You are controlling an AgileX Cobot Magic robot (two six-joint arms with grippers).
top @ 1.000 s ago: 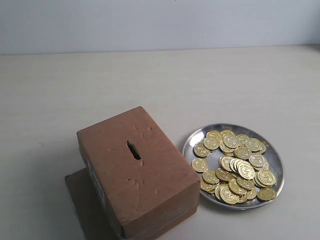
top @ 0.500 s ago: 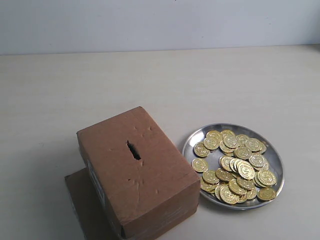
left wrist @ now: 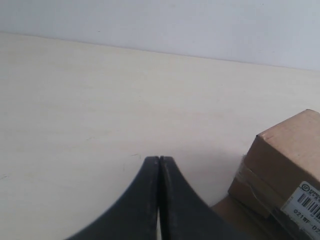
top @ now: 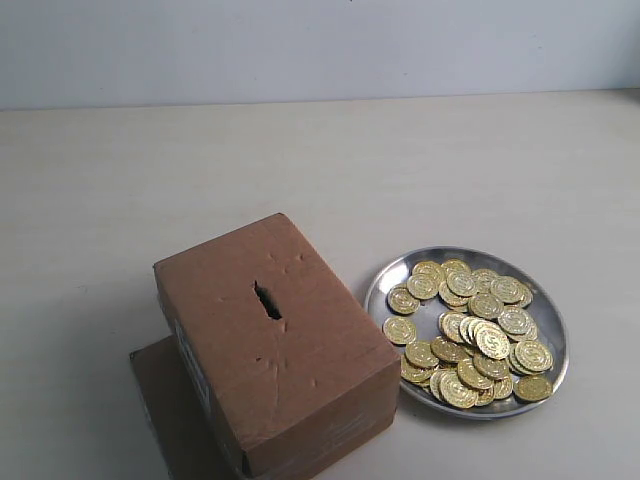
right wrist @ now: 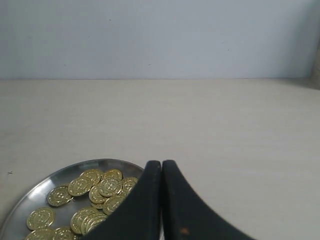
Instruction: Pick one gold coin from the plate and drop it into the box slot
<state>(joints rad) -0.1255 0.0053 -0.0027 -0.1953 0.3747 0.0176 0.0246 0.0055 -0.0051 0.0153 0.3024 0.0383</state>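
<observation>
A round silver plate lies at the lower right of the exterior view, heaped with several gold coins. Left of it stands the brown cardboard box, its dark ragged slot on the top face. Neither gripper shows in the exterior view. In the right wrist view my right gripper is shut with nothing in it, its fingers partly covering the plate and coins. My left gripper is also shut and empty, over bare table, with the box corner and its white label beside it.
The box rests on a flat brown cardboard sheet that sticks out at its lower left. The pale table stretches back to a light wall.
</observation>
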